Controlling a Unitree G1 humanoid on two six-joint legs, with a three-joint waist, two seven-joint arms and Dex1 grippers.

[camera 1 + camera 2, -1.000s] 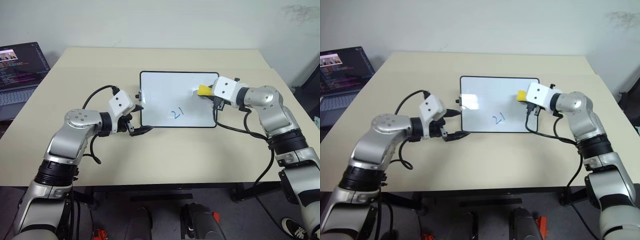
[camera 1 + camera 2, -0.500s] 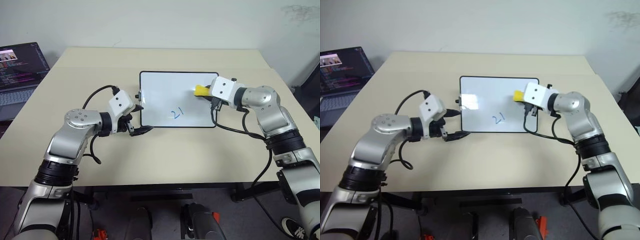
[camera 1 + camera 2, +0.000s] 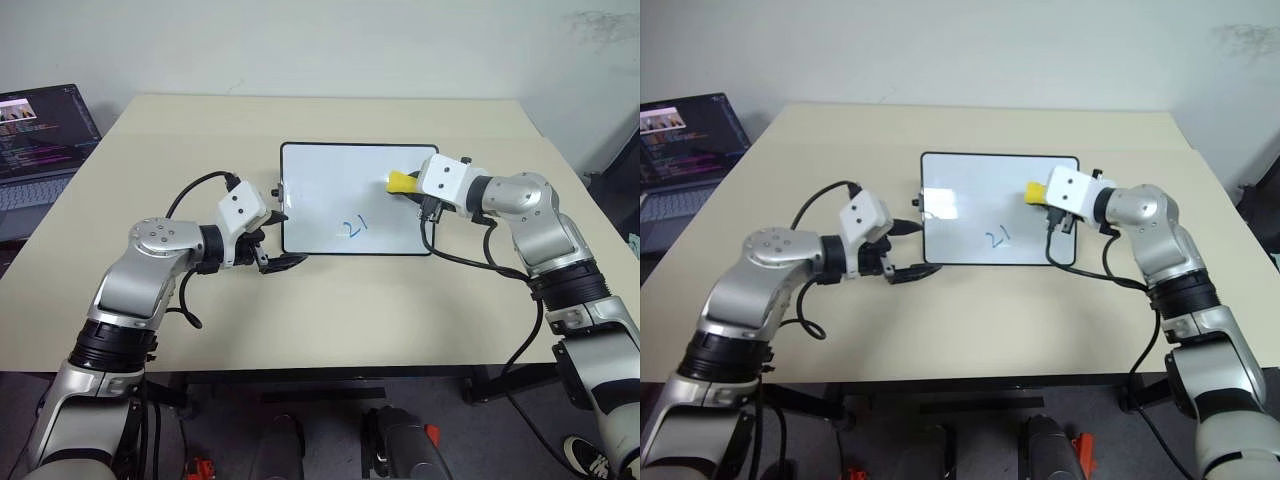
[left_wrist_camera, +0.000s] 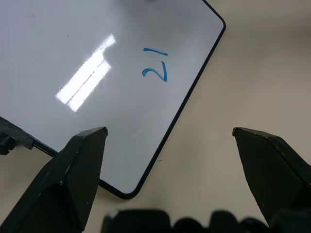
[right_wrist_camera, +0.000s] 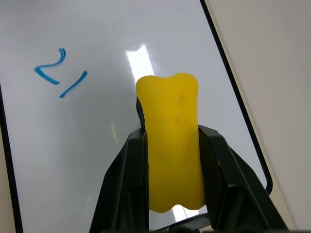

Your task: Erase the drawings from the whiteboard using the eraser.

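The glossy white rectangular whiteboard with a thin black frame [image 3: 355,200] lies flat at the middle of the beige worktop [image 3: 330,310], bearing a blue marker "21" drawing [image 3: 351,228] near its front edge. The right claw [image 5: 172,145] is clamped on the small yellow block eraser [image 3: 401,181], held over the board's right part, well apart from the "21". The left claw [image 4: 167,145] stands wide apart at the board's front left corner, holding nothing.

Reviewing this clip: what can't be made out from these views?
- Whether the eraser touches the whiteboard: the right pincer and the eraser's own body hide its underside.
- The laptop: cut off by the head view's edge.
- The whiteboard's far side in the left wrist view: cut off by the picture's edge.
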